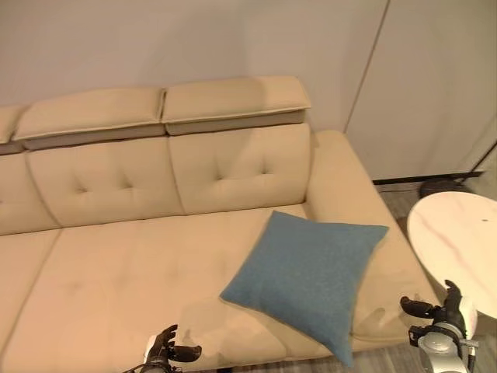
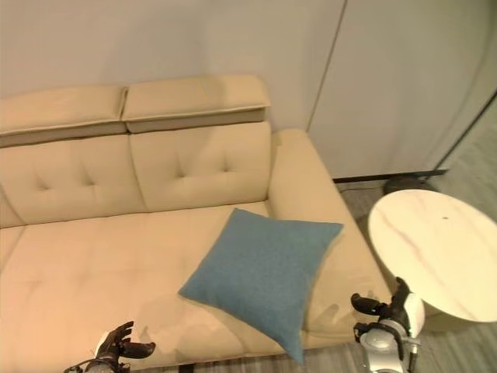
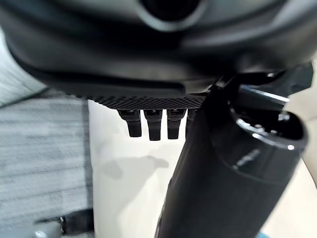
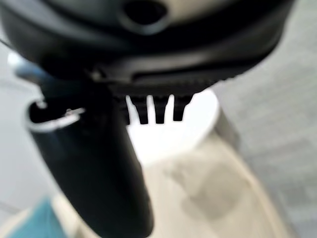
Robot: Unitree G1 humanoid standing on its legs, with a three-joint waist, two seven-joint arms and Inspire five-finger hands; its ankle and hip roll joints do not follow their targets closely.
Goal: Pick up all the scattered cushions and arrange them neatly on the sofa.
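Note:
A blue square cushion (image 1: 307,272) lies tilted on the right seat of the beige sofa (image 1: 116,272), one corner hanging over the front edge and one side leaning on the right armrest. My left hand (image 1: 165,347) hovers low in front of the sofa's middle, open and empty, well left of the cushion. My right hand (image 1: 435,311) is by the sofa's front right corner, just right of the cushion, also open and holding nothing. In the wrist views the fingers (image 3: 153,126) of the left hand and the fingers (image 4: 158,111) of the right hand are straight. A corner of the cushion (image 4: 27,223) shows past the right hand.
A round white marble-look table (image 1: 458,241) stands right of the sofa, close to my right hand. A dark round object (image 1: 443,186) sits on the floor by the wall behind it. Grey flooring runs along the sofa's front.

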